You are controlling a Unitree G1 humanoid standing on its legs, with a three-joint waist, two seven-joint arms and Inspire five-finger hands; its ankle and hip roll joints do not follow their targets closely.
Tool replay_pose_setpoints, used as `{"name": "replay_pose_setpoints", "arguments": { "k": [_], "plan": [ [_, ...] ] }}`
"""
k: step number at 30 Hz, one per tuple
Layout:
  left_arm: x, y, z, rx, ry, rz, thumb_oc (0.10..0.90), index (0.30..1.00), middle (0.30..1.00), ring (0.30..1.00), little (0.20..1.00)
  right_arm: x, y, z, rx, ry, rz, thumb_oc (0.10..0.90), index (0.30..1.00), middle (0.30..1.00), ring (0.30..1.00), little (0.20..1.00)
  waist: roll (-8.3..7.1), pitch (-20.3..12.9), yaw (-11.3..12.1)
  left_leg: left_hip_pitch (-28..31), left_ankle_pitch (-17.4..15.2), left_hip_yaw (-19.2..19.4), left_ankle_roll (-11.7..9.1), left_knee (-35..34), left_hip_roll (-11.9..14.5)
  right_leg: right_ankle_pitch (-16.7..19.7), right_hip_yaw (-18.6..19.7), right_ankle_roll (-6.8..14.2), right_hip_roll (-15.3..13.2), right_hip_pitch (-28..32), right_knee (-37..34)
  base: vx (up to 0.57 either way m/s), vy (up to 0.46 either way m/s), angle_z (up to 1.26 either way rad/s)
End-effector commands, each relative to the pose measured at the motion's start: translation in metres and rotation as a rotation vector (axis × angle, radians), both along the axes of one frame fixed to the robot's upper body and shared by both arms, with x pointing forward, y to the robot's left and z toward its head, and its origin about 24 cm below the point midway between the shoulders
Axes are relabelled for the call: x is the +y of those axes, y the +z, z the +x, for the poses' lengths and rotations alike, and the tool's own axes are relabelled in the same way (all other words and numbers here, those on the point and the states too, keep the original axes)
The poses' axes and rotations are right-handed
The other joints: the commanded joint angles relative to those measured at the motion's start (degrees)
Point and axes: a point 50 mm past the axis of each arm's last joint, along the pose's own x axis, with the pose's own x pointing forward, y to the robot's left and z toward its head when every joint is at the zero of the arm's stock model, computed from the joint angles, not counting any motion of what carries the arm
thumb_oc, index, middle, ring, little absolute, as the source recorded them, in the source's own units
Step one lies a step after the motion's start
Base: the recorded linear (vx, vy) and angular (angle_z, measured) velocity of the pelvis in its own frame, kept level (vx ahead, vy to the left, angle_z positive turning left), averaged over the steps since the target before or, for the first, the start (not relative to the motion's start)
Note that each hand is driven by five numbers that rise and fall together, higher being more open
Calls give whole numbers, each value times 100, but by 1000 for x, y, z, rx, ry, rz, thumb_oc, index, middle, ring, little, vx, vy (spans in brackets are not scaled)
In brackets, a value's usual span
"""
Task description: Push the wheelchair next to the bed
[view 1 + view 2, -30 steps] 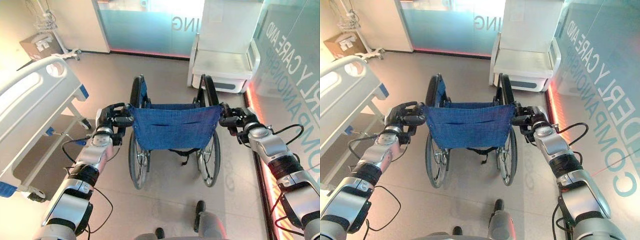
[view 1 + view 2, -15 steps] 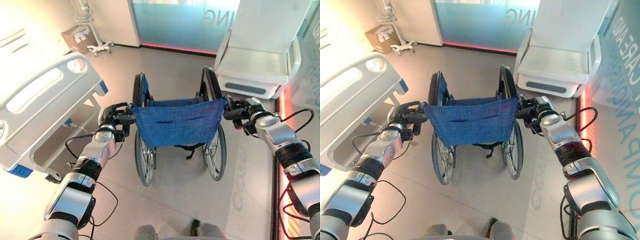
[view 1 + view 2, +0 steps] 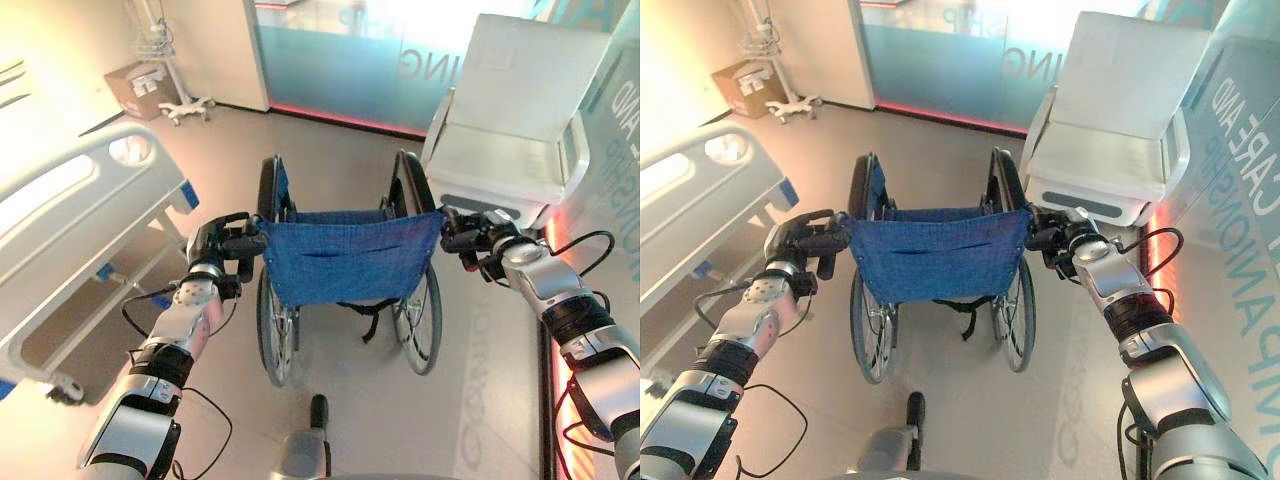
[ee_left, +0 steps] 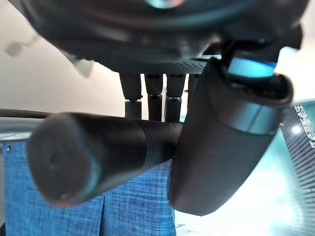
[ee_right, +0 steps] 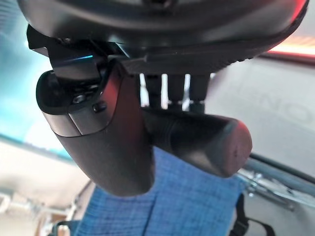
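Observation:
A wheelchair with a blue fabric backrest and large spoked wheels stands in front of me, its back toward me. My left hand is shut on the wheelchair's left push handle, fingers and thumb curled round the black grip. The right push handle sits inside my right hand, which is shut on it the same way. The white hospital bed with its side rail lies to the left of the wheelchair, a short gap of floor between them.
A white padded chair stands ahead to the right, close to the wheelchair's right wheel. A frosted glass wall closes the far side. A cardboard box and a stand's wheeled base sit at the far left. A glowing strip runs along the right wall.
The camera has swung about, so the whole scene shifted. Both hands stay shut on the handles, and the wheelchair has rolled forward, nearer the white chair.

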Motion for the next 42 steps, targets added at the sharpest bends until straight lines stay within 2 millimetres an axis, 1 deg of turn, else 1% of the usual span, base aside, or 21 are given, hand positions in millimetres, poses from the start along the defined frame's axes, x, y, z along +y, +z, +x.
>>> {"name": "replay_pose_setpoints", "arguments": {
  "k": [1, 3, 4, 8, 11, 15, 17, 21, 24, 25, 26, 28, 29, 30, 32, 33, 34, 35, 37, 39, 42],
  "plan": [
    [7, -2, -2, 32, -70, 147, 400, 300, 300, 300, 300, 0, -29, -17, 42, 82, -58, 400, 300, 300, 300, 300, 20, -145, -149, -47, -151, -90, 293, 174, -149, 635, -1041, 182, -216, -187, 1063, 474, 326, -46],
    [6, -2, -4, 27, -68, 167, 400, 300, 300, 300, 300, 1, -39, -24, 49, 79, -51, 400, 300, 300, 300, 300, 45, -235, -156, 37, -146, -4, 390, 3, -241, 940, -1040, 303, -282, -236, 1500, 410, 293, -47],
    [4, -1, -5, 22, -74, 185, 400, 300, 300, 300, 300, -3, -48, -31, 51, 62, -47, 400, 300, 300, 300, 300, 14, -277, -154, 146, -167, 22, 483, -127, -387, 1283, -1061, 418, -392, -335, 1970, 355, 232, -23],
    [2, -3, -9, 16, -70, 199, 400, 300, 300, 300, 300, -3, -56, -38, 41, 54, -16, 400, 300, 300, 300, 300, 95, -289, -245, 531, -250, 12, 555, -348, -504, 1820, -1068, 411, -517, -1090, 2483, 340, 176, -11],
    [-2, -3, -6, 1, -68, 189, 400, 300, 300, 300, 300, 4, -52, -32, 24, 54, 6, 400, 300, 300, 300, 300, 201, -164, -421, 833, -367, -34, 525, -333, -502, 1748, -1203, 235, -391, -1765, 1661, 365, 32, 11],
    [0, 0, -1, -7, -71, 171, 400, 300, 300, 300, 300, 5, -47, -28, 10, 51, -3, 400, 300, 300, 300, 300, 66, -4, -702, 1273, -858, -270, 563, -237, -770, 2549, -1083, 401, -543, -2425, 288, 432, -77, 26],
    [-1, 1, 1, -13, -71, 151, 400, 300, 300, 300, 300, 4, -44, -28, 4, 49, -28, 400, 300, 300, 300, 300, 2, 6, -811, 1379, -1079, -414, 580, -125, -891, 2748, -984, 486, -611, -2572, -359, 542, -143, 67],
    [-6, 1, 5, -8, -91, 120, 400, 300, 300, 300, 300, -2, -32, -24, 3, 29, -69, 400, 300, 300, 300, 300, -88, -70, -942, 1428, -1644, -447, 650, 470, -873, 2741, -750, 491, -644, -2549, -444, 480, -203, 43],
    [-9, -4, 4, 13, -69, 88, 400, 300, 300, 300, 300, -12, -27, -22, 19, 20, -100, 400, 300, 300, 300, 300, -155, -273, -1032, 1723, -1887, -532, 473, 959, -623, 2620, -644, 419, -570, -2521, -307, 489, -278, 41],
    [-11, -7, 3, 23, -71, 83, 400, 300, 300, 300, 300, -12, -28, -22, 30, 22, -104, 400, 300, 300, 300, 300, -125, -328, -1044, 1791, -1700, -624, 357, 1084, -527, 2546, -614, 356, -476, -2484, -285, 511, -332, 57],
    [-13, -9, 2, 33, -67, 92, 400, 300, 300, 300, 300, -15, -28, -22, 40, 31, -122, 400, 300, 300, 300, 300, -127, -394, -1037, 1704, -1108, -630, 122, 1518, -317, 2461, -682, 216, -360, -2324, -392, 361, -272, 65],
    [-18, -11, 1, 34, -62, 105, 400, 300, 300, 300, 300, -22, -24, -21, 40, 30, -157, 400, 300, 300, 300, 300, -138, -423, -1002, 1492, -613, -411, -63, 2278, 2, 2249, -897, -1, -254, -2080, -430, 362, -279, 62],
    [-18, -11, 1, 33, -61, 105, 400, 300, 300, 300, 300, -22, -24, -21, 39, 30, -159, 400, 300, 300, 300, 300, -158, -438, -1008, 1460, -564, -410, -69, 2301, -4, 2245, -901, -14, -264, -2081, -437, 418, -293, 34],
    [-21, -13, -1, 24, -71, 91, 400, 300, 300, 300, 300, -32, -22, -21, 43, 17, -190, 400, 300, 300, 300, 300, -173, -407, -929, 1064, -225, -421, -178, 2927, 44, 2070, -997, -187, -137, -1820, -487, 253, -174, 7],
    [-23, -13, -1, 18, -89, 87, 400, 300, 300, 300, 300, -39, -21, -22, 45, -3, -200, 400, 300, 300, 300, 300, -227, -337, -844, 571, -122, -345, -157, 2990, 117, 1936, -1060, -258, -112, -1591, -507, 399, -206, 12],
    [-26, -12, -1, 5, -108, 90, 400, 300, 300, 300, 300, -44, -20, -21, 46, -20, -210, 400, 300, 300, 300, 300, -242, -161, -672, 52, -194, -333, -71, 2798, 6, 1789, -1032, -247, -71, -1232, -524, 562, -139, 16],
    [-24, -15, -4, -3, -99, 95, 400, 300, 300, 300, 300, -41, -18, -17, 41, -13, -215, 400, 300, 300, 300, 300, -152, -67, -519, 92, -282, -375, -3, 1979, -177, 1658, -938, -185, 71, -1095, -471, 457, -50, 11],
    [-24, -15, -5, -5, -96, 95, 400, 300, 300, 300, 300, -41, -17, -16, 40, -11, -217, 400, 300, 300, 300, 300, -141, -69, -495, 96, -251, -371, 14, 1749, -202, 1635, -917, -179, 102, -1089, -468, 470, 21, 7],
    [-20, -18, -9, -7, -91, 79, 400, 300, 300, 300, 300, -36, -17, -14, 39, -13, -213, 400, 300, 300, 300, 300, 42, -18, -302, -139, 359, -458, -114, 382, -149, 1451, -879, -205, 377, -858, -456, 487, 42, -17],
    [-19, -22, -13, -4, -79, 75, 400, 300, 300, 300, 300, -32, -18, -13, 38, -2, -205, 400, 300, 300, 300, 300, 116, 1, -147, -336, 766, -645, -203, -413, -105, 1321, -768, -207, 508, -664, -473, 453, 62, -16],
    [-12, -26, -22, -2, -51, 82, 400, 300, 300, 300, 300, -32, -16, -14, 36, 36, -208, 400, 300, 300, 300, 300, 157, -3, 4, -398, 872, -796, -203, -980, -57, 1082, -664, -199, 530, -507, -341, 482, 139, -40]
  ]
}}
